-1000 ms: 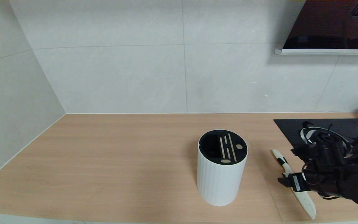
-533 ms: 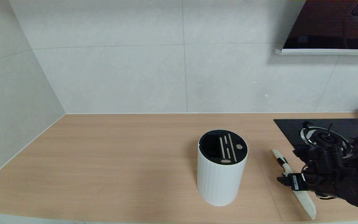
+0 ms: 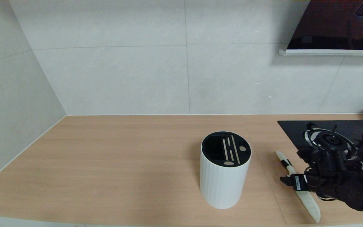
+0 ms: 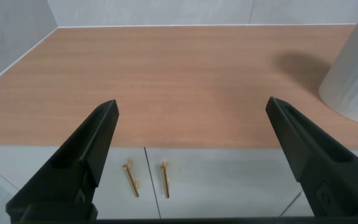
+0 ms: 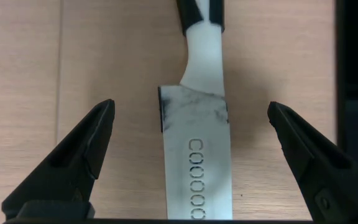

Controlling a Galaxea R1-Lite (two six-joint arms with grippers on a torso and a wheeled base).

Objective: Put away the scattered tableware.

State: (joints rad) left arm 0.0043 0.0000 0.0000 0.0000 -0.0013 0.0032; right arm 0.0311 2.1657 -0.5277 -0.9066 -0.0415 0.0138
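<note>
Right gripper (image 3: 296, 183) has eased slightly lower over the knife (image 3: 309, 204), jaws wide on either side of its blade.
It lies flat on the counter (image 3: 121, 164), near right, between the white holder (image 3: 225, 171) and the stove (image 3: 295, 129); the left gripper (image 4: 191, 118) hangs wide open at the counter's near edge.

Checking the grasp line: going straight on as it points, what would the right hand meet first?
Most likely the knife, on its blade near the handle; it lies flat on the countertop.
</note>
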